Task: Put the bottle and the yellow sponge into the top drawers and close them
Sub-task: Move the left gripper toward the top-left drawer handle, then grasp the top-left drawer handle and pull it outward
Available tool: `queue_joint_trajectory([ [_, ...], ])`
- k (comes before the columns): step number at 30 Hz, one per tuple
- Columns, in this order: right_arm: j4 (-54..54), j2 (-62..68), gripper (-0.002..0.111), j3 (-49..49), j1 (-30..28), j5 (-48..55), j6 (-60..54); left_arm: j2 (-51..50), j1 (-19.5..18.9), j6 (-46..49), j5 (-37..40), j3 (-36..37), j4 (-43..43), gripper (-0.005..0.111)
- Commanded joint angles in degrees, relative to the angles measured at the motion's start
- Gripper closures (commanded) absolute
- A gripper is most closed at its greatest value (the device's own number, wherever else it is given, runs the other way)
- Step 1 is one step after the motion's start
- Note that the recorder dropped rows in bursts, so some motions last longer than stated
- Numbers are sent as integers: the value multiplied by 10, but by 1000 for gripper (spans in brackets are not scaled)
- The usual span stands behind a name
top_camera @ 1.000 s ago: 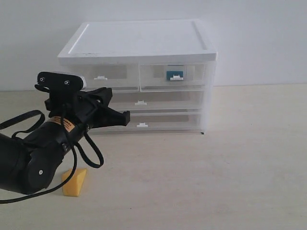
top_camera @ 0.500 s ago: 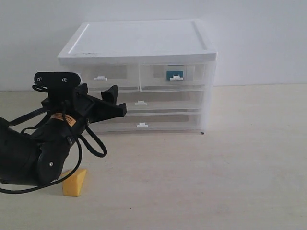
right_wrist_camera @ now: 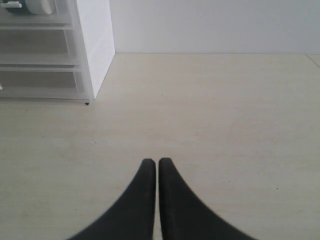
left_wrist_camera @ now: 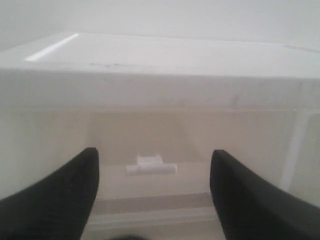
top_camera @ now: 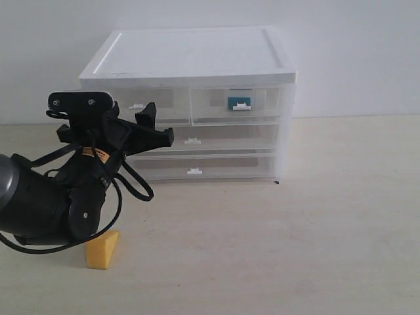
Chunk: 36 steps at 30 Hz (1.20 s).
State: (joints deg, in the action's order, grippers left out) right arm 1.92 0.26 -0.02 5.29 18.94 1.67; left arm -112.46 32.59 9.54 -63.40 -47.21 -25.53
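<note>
Now left fingers (left_wrist_camera: 65,200) are spread, facing the top-left drawer (top_camera: 164,100), its clip handle (left_wrist_camera: 151,165) centered just far of them. Yellow sponge (top_camera: 103,251) lies on the bench (top_camera: 295,249) near-left under this arm. Bottle (top_camera: 231,102) sits inside the top-right drawer (top_camera: 262,102); right fingers (right_wrist_camera: 142,200) are pressed together, off right of the cabinet (top_camera: 197,59).

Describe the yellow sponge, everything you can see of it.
The yellow sponge is a small yellow-orange wedge, foam by its look, like a cheese slice. It lies on the pale table, in front of the white drawer cabinet toward its left side, apart from it. The left arm hangs over it and hides one upper corner; no jaws hold it.
</note>
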Motion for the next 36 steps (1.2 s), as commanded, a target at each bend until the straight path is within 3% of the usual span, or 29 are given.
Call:
queue_joint_trajectory([
  [1,-1,-3,108,0,-1,-5,-2,0,-1,5,0,-15,-2,47],
  [23,-1,-3,108,0,-1,-5,-2,-59,-1,20,-43,-55,-7,50],
  [26,-1,-3,108,0,-1,-5,-2,-59,-1,20,-43,-55,-7,61],
  [32,-1,-3,108,0,-1,-5,-2,-59,-1,20,-41,-55,-22,102],
  [36,-1,-3,108,0,-1,-5,-2,-59,-1,20,-40,-55,-23,103],
])
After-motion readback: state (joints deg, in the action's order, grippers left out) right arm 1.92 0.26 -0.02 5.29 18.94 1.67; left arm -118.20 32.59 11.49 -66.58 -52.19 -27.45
